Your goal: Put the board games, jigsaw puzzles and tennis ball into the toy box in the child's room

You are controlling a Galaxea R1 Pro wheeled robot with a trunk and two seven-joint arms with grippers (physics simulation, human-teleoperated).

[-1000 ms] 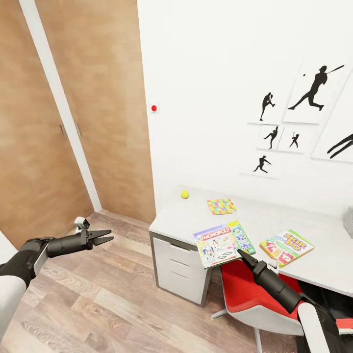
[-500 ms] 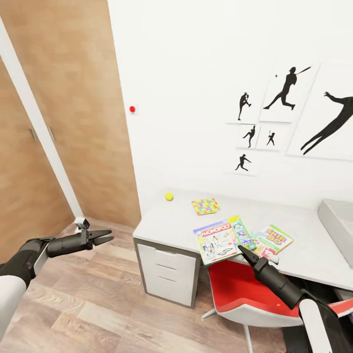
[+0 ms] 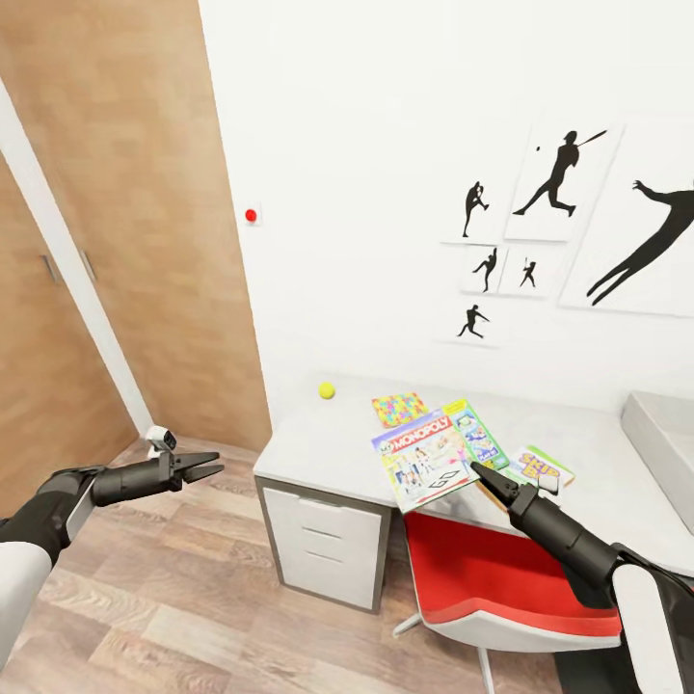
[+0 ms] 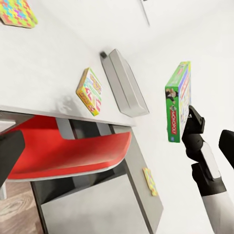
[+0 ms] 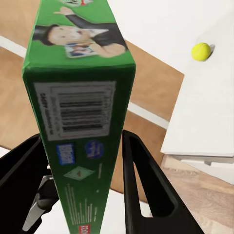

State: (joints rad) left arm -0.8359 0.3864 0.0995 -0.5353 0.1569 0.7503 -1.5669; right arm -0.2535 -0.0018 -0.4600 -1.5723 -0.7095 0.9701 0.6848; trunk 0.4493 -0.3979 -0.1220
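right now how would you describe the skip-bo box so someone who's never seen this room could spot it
Find the long pale table under the black sports silhouettes. Past its middle, toward the grey toy box, the SKIP-BO box lies flat by the front edge, partly hidden behind the right tool. It is white, green and red, unlike the green-edged MONOPOLY box held in that tool and the multicoloured jigsaw square.

I have the MONOPOLY box (image 5: 80, 112) clamped edge-on in my right gripper (image 5: 83, 195), one black finger (image 5: 146, 190) pressed to each broad face. The narrow green edge faces me, with a barcode panel and small logos nearest the fingers and a cartoon figure printed on the far end. Well beyond the fingers, off to one side, the tennis ball (image 5: 201, 51) rests on the pale table (image 5: 204, 126). Wood floor (image 5: 209, 195) lies below the table's edge.
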